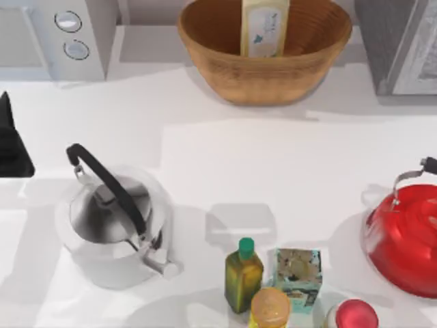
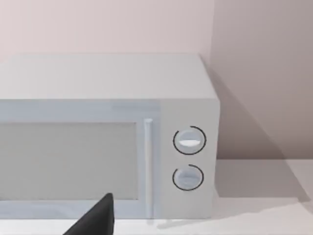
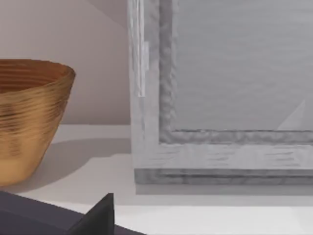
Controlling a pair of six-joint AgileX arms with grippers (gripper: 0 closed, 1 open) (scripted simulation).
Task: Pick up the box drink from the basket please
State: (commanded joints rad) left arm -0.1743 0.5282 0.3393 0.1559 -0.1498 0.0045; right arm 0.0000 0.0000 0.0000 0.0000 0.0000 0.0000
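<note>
The box drink point(image 1: 264, 27) is cut off above by the frame, its base hidden inside the basket point(image 1: 265, 72).

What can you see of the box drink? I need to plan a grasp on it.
The box drink is a tall, slim pale-yellow carton with a white and blue label on its front. It stands inside the basket at the far middle of the table, its lower end down in the bowl against the ribbed wicker, its upper end cut off by the top view's edge. No gripper touches it.

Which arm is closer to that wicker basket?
Likely right: the right gripper looks out at the basket close by. The left gripper sits far off to its left, facing the microwave.
</note>
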